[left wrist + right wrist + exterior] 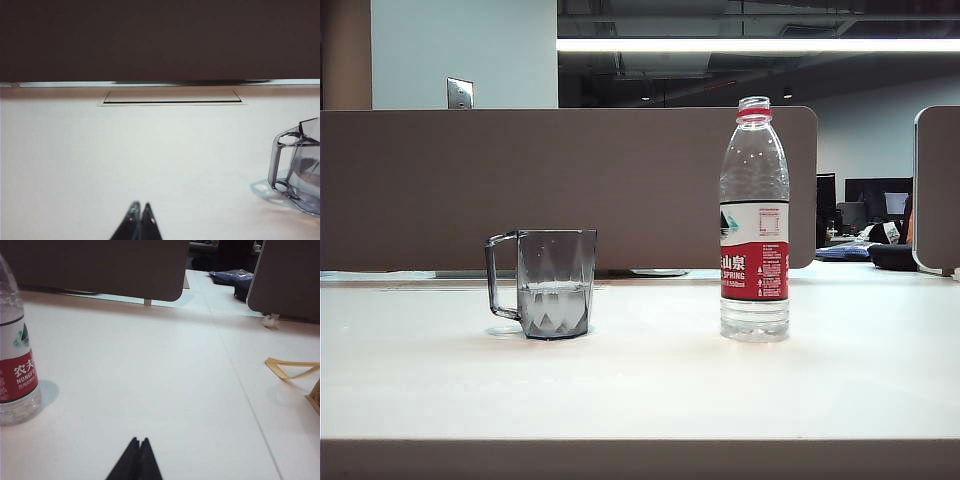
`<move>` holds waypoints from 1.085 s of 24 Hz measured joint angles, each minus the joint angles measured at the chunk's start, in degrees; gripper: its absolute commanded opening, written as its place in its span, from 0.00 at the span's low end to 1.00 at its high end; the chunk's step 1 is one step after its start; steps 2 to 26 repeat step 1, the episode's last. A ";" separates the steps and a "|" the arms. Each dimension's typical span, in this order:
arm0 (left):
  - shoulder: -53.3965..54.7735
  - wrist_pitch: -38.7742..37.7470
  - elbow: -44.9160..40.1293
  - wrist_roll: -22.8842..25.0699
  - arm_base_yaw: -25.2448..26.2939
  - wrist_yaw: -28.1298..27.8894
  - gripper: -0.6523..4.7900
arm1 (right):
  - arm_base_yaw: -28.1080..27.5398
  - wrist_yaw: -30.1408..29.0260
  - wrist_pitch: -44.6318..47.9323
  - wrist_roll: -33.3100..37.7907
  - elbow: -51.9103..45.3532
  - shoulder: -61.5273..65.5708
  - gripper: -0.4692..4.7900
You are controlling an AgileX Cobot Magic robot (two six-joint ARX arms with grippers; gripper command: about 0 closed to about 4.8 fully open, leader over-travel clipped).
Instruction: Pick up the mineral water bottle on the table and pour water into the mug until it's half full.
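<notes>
Mineral water bottle upright on the table, uncapped, at three o'clock from the mug, well apart.
We see water low in the mug; left gripper pinched together near the mug; right gripper likewise, near the bottle.

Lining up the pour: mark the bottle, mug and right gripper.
mineral water bottle [754, 262], exterior view, on its label.
mug [556, 285], exterior view, on its faceted wall.
right gripper [139, 441], right wrist view, at its shut fingertips.
</notes>
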 measured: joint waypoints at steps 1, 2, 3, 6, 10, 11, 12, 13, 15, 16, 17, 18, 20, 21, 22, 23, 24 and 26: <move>0.00 0.00 0.00 0.00 0.00 0.00 0.11 | 0.00 0.00 0.00 0.00 0.00 0.00 0.08; 0.00 0.00 0.00 0.00 0.00 0.00 0.11 | 0.00 0.00 0.00 0.00 0.00 0.00 0.08; 0.00 0.00 0.00 0.00 0.00 0.00 0.11 | 0.00 0.00 0.00 0.00 0.00 0.00 0.08; 0.00 0.00 0.00 0.00 0.00 0.00 0.11 | 0.00 0.00 0.00 0.00 0.00 0.00 0.08; 0.00 0.00 0.00 0.00 0.00 0.00 0.11 | 0.00 0.00 0.00 0.00 0.00 0.00 0.08; 0.00 0.00 0.00 0.00 0.00 0.00 0.11 | 0.00 0.00 0.00 0.00 0.00 0.00 0.08; 0.00 0.00 0.00 0.00 0.00 0.00 0.11 | 0.00 0.00 0.00 0.00 0.00 0.00 0.08; 0.00 0.00 0.00 0.00 0.00 0.00 0.11 | 0.00 0.00 0.00 0.00 0.00 0.00 0.08; 0.00 0.00 0.00 0.00 0.00 0.00 0.11 | 0.00 0.00 0.00 0.00 0.00 0.00 0.08; 0.00 0.00 0.00 0.00 0.00 0.00 0.11 | 0.00 0.00 0.00 0.00 0.00 0.00 0.08; 0.00 0.00 0.00 0.00 0.00 0.00 0.11 | 0.00 0.00 0.00 0.00 0.00 0.00 0.08; 0.00 0.00 0.00 0.00 0.00 0.00 0.11 | 0.00 0.00 0.00 0.00 0.00 0.00 0.08; 0.00 0.00 0.00 0.00 0.00 0.00 0.11 | 0.00 0.00 0.00 0.00 0.00 0.00 0.08; 0.00 0.00 0.00 0.00 0.00 0.00 0.11 | 0.00 0.00 0.00 0.00 0.00 0.00 0.08; 0.00 0.00 0.00 0.00 0.00 0.00 0.11 | 0.00 0.00 0.00 0.00 0.00 0.00 0.08; 0.00 0.00 0.00 0.00 0.00 0.00 0.11 | 0.00 0.00 0.00 0.00 0.00 0.00 0.08; 0.00 0.00 0.00 0.00 0.00 0.00 0.11 | 0.00 0.00 0.00 0.00 0.00 0.00 0.08; 0.00 0.00 0.00 0.00 0.00 0.00 0.11 | 0.00 0.00 0.00 0.00 0.00 0.00 0.08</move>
